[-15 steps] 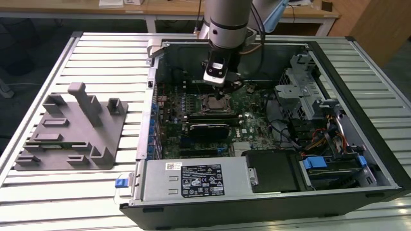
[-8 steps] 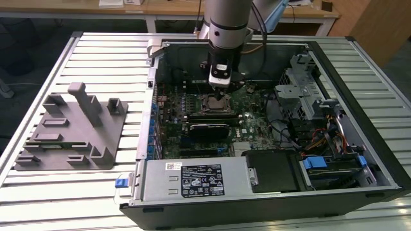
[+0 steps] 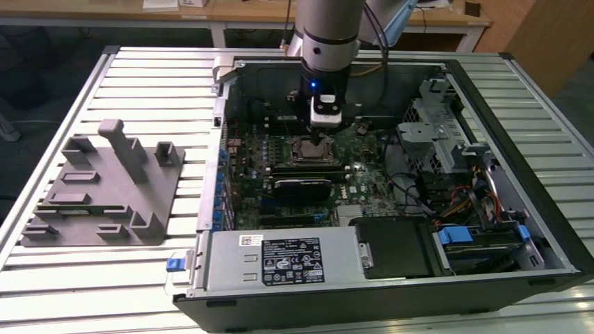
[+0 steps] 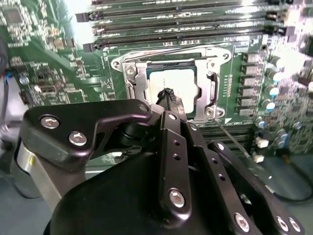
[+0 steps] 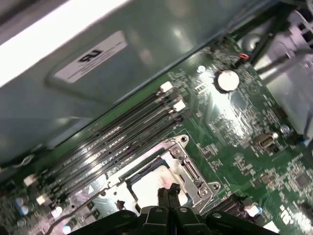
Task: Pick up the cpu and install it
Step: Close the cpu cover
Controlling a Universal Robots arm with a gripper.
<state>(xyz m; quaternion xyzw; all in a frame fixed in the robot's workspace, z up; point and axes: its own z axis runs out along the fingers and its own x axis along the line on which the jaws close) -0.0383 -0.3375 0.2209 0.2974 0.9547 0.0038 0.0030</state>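
Observation:
The cpu (image 4: pixel 182 82) is a silvery square lying flat inside the metal-framed socket (image 4: pixel 128 73) on the green motherboard of the open computer case (image 3: pixel 222 139). In the first wrist view the cpu (image 5: pixel 149 180) sits in the same frame, partly hidden behind the fingers. My gripper (image 4: pixel 168 94) hangs just above the cpu's near edge with its black fingers pressed together and nothing between them. The fingertips (image 5: pixel 164 193) meet over the socket. From the exterior view, the gripper (image 3: pixel 321 131) stands straight over the socket (image 3: pixel 313 148).
A grey plastic fixture tray (image 3: pixel 102 188) lies on the slatted table at the exterior view's left. Rows of memory slots (image 4: pixel 186 19) run beside the socket. A power supply (image 3: pixel 278 261), a drive cage (image 3: pixel 436 118) and cables crowd the case.

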